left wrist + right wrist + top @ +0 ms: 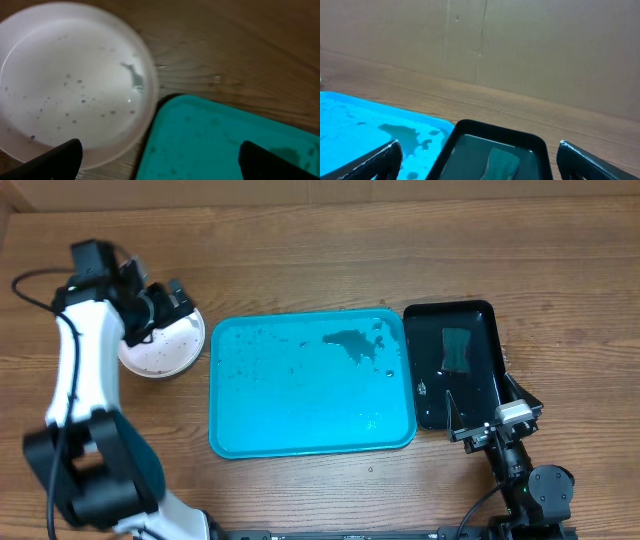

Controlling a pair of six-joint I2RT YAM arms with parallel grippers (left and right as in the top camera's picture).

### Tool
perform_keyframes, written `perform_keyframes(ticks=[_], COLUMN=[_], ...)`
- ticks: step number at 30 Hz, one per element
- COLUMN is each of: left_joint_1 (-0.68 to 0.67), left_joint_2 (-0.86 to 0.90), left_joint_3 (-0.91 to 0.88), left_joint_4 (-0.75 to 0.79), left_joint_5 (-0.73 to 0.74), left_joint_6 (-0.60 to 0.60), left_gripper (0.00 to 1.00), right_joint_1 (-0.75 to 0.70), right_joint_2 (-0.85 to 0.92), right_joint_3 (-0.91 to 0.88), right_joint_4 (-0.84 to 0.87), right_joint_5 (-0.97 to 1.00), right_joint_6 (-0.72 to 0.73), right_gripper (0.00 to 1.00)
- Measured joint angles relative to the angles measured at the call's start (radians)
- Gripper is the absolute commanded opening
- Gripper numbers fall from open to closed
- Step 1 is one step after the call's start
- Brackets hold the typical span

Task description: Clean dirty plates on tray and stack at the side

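Observation:
The turquoise tray lies mid-table with no plate on it, only dark wet smears and specks. A round plate with a white, speckled centre and a pale pinkish rim sits on the wood just left of the tray; it fills the left of the left wrist view, next to the tray's corner. I cannot tell whether other plates lie under it; no lime-green or teal rim shows. My left gripper hovers open and empty over the plate's right edge. My right gripper is open and empty.
A narrow black tray with water and a green sponge stands against the turquoise tray's right side, also in the right wrist view. The right gripper sits at its near right corner. A cardboard wall rises behind the table.

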Motion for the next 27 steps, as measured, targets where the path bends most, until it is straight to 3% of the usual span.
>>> perform_keyframes(ticks=[11, 18, 27], left_joint_1=[-0.282, -0.303, -0.303], left_joint_2=[-0.555, -0.729, -0.867], left_joint_3=[0.002, 0.002, -0.001], left_joint_4=[0.003, -0.009, -0.267], left_joint_5=[-0.043, -0.050, -0.090], left_joint_6=[0.012, 0.015, 0.018], left_gripper=[1.00, 1.00, 1.00], right_joint_1=[0.000, 0.000, 0.000], right_joint_2=[0.000, 0.000, 0.000], right_joint_3=[0.000, 0.000, 0.000], right_joint_4=[0.000, 0.000, 0.000], right_joint_5=[0.000, 0.000, 0.000], right_joint_6=[0.000, 0.000, -0.001], right_gripper=[1.00, 1.00, 1.00])
